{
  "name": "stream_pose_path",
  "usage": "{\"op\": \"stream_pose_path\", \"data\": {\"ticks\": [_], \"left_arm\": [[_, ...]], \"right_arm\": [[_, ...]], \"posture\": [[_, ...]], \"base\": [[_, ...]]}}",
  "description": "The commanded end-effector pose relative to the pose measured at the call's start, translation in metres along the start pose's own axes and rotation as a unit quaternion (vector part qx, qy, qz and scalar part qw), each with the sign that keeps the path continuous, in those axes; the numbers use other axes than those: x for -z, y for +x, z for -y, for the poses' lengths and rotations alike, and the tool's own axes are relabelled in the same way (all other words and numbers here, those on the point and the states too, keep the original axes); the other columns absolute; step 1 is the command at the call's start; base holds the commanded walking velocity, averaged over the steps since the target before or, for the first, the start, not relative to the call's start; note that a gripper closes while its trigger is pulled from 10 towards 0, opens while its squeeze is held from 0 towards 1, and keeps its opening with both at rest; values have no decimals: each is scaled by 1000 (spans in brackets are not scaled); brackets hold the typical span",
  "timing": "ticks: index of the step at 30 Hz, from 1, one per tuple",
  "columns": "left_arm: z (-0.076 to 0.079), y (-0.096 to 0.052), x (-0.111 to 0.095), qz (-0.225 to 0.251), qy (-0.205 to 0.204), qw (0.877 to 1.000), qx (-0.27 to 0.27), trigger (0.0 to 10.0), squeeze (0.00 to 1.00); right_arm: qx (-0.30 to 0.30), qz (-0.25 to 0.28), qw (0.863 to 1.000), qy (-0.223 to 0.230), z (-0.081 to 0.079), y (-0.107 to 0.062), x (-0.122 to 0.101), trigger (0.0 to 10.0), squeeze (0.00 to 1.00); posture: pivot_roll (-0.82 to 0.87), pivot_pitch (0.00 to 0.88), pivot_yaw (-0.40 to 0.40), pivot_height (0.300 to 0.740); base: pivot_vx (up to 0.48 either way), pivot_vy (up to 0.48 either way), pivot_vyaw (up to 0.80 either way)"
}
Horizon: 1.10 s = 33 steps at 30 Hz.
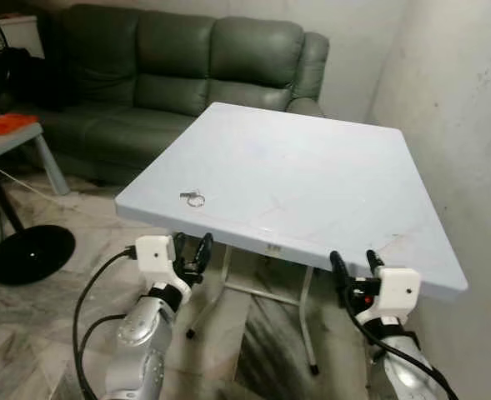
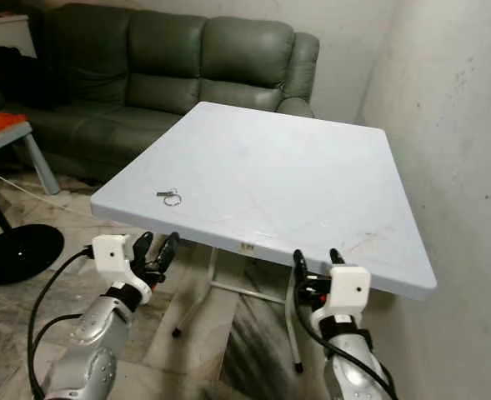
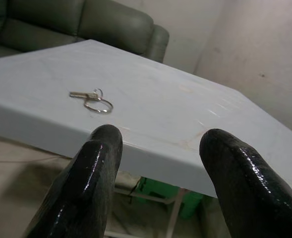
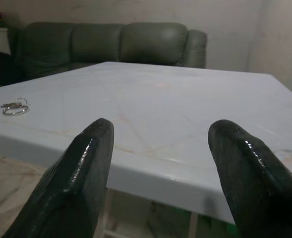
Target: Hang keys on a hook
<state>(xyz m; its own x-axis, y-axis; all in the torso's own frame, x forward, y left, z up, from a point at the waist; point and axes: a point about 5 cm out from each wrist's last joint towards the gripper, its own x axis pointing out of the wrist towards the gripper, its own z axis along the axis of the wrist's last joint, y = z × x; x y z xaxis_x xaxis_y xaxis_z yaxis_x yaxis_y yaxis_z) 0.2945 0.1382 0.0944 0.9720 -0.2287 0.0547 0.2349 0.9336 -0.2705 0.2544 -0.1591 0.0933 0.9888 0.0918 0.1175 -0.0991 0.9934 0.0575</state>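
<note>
Keys [image 1: 193, 198] on a small metal ring lie flat on the white surface [image 1: 312, 175], close to its near edge and just ahead of the left claw [image 1: 192, 247], a little beyond the fingertips and apart from them. That left claw hangs just above and in front of the surface's near edge, its two black fingers [image 3: 93, 168] spread apart with nothing between them; in the left wrist view the keys [image 3: 92, 99] sit past the gap between the fingers, slightly toward one side. The right claw [image 1: 351, 263] is held at about the same height above the near edge farther along the surface, well apart from the keys, and its fingers [image 4: 81, 173] are likewise spread and empty; from the right wrist view the keys [image 4: 14, 107] appear far off to the side of the claw near the surface's corner. Beyond the far edge of the surface, ahead of both claws, stands a dark green sofa [image 1: 178, 62]. Off to the left claw's outer side are the round black base of a fan [image 1: 30, 252] on the marbled floor [image 1: 45, 333] and a small side table carrying something orange [image 1: 10, 123]. A plain wall [image 1: 462, 125] runs close along the right claw's outer side.
</note>
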Motion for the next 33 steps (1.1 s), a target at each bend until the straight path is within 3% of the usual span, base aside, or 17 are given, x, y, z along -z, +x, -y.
{"op": "stream_pose_path", "data": {"ticks": [1,33], "left_arm": [[10,4,-1,3,-8,1000,11,10000,0],[9,5,-3,6,-13,1000,7,10000,0]], "right_arm": [[10,4,1000,-4,8,-1,-4,10000,0],[8,7,1000,0,5,0,-5,10000,0]], "posture": [[-60,0,-38,740],[-57,0,-39,740]], "base": [[0,345,0],[0,353,0]]}}
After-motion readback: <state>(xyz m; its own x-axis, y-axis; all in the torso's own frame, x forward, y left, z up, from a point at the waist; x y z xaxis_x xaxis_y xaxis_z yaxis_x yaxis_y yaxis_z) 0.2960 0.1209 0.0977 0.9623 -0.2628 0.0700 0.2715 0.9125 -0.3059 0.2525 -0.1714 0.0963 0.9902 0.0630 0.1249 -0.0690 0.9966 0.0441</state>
